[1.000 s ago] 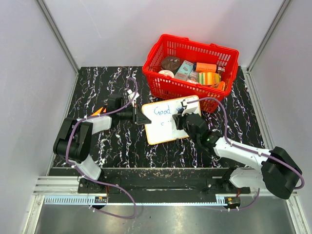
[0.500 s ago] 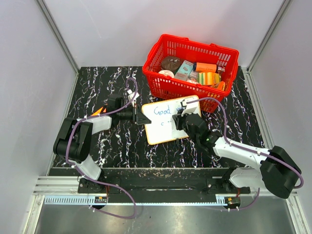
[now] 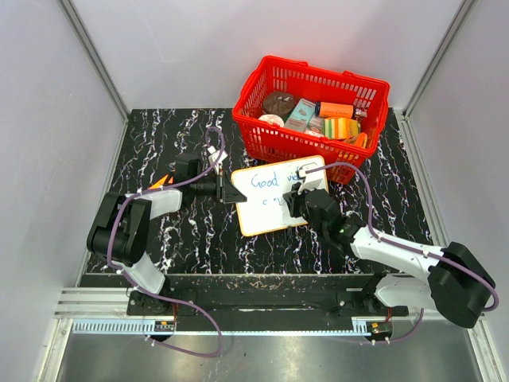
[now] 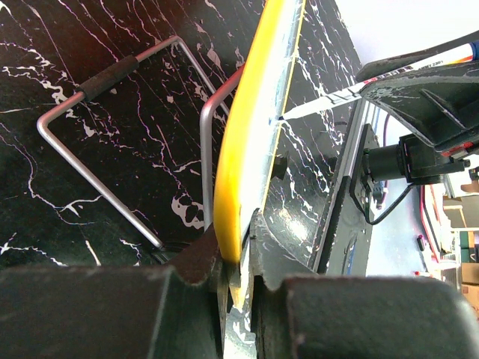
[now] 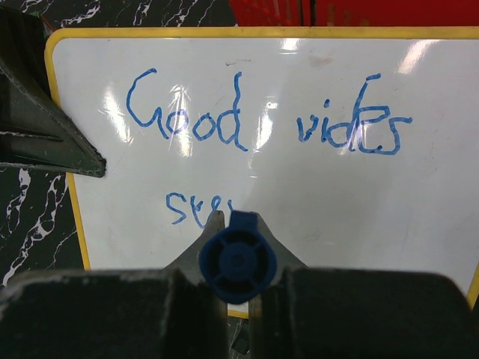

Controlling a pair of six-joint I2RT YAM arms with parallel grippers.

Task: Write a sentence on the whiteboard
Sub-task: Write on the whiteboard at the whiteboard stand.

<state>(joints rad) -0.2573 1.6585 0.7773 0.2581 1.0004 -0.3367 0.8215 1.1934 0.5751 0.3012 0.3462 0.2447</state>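
While the whiteboard (image 3: 266, 216) stands tilted on its metal legs on the black marbled surface (image 3: 171, 139) just near of the red basket (image 3: 306, 145), the left claw (image 4: 236, 271) is clamped on its left edge and the right claw (image 3: 297, 193) is clamped on a blue marker (image 5: 237, 263), its tip at the second line of the sentence (image 5: 262, 126).

At bottom centre we see the right claw (image 5: 236, 233) clamped on a blue marker (image 5: 237, 260), below the sentence (image 5: 266, 123) "Good vides" on the whiteboard (image 5: 359, 209).
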